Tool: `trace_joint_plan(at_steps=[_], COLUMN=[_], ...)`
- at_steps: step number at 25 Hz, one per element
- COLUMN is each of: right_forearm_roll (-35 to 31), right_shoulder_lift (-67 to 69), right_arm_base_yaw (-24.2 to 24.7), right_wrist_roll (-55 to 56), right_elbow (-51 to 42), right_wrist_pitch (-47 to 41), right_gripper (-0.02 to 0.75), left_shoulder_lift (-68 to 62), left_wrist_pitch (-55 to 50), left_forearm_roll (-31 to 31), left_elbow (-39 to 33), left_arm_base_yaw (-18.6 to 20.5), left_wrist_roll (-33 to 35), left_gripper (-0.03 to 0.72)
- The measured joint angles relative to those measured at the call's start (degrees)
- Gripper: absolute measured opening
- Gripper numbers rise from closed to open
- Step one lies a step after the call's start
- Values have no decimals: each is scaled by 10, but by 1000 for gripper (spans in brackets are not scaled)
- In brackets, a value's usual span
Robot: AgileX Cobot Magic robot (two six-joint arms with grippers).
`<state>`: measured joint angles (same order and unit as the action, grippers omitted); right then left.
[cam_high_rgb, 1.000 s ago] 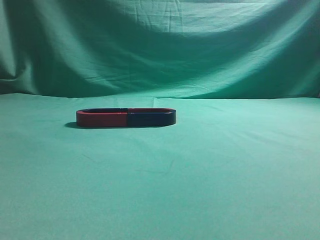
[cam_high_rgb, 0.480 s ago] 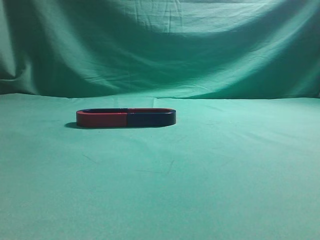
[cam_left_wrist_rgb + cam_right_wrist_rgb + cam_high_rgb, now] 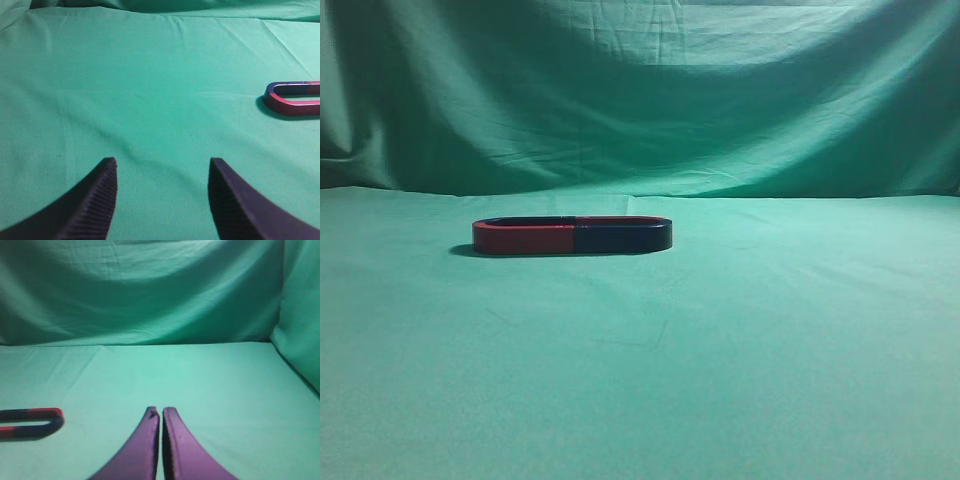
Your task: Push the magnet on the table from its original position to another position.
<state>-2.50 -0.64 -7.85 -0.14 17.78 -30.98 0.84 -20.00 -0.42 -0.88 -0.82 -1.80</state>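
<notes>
Magnet point(image 3: 572, 235) unmoved, mid-table, room all round

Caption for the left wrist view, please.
Open left tool hovers over green cloth; red-and-dark magnet lies untouched at right edge.

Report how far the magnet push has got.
Done: nothing visible. The magnet lies flat on the green table, and no arm shows in the exterior view. In hand: the left hand is open over bare cloth, with the magnet off to its right; the right hand is shut, also apart from it. Left: approach, contact, the whole push.
</notes>
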Motion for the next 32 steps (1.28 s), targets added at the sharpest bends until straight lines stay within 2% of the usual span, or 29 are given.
trace_joint_plan(at_steps=[8, 11, 20, 32], right_forearm_roll=[-1, -1, 2, 2], right_shoulder_lift=[-1, -1, -1, -1], right_arm_base_yaw=[16, 16, 18, 18], right_wrist_roll=[-1, -2, -2, -1], right_elbow=[-169, -192, -193, -193], right_wrist_pitch=[141, 165, 85, 85], right_gripper=[0, 0, 0, 0], left_shoulder_lift=[0, 0, 0, 0], left_wrist_pitch=[0, 0, 0, 0], left_forearm_roll=[0, 0, 0, 0], left_elbow=[0, 0, 0, 0], left_arm_base_yaw=[0, 0, 0, 0], left_wrist_roll=[0, 0, 0, 0], left_gripper=[372, 372, 372, 372])
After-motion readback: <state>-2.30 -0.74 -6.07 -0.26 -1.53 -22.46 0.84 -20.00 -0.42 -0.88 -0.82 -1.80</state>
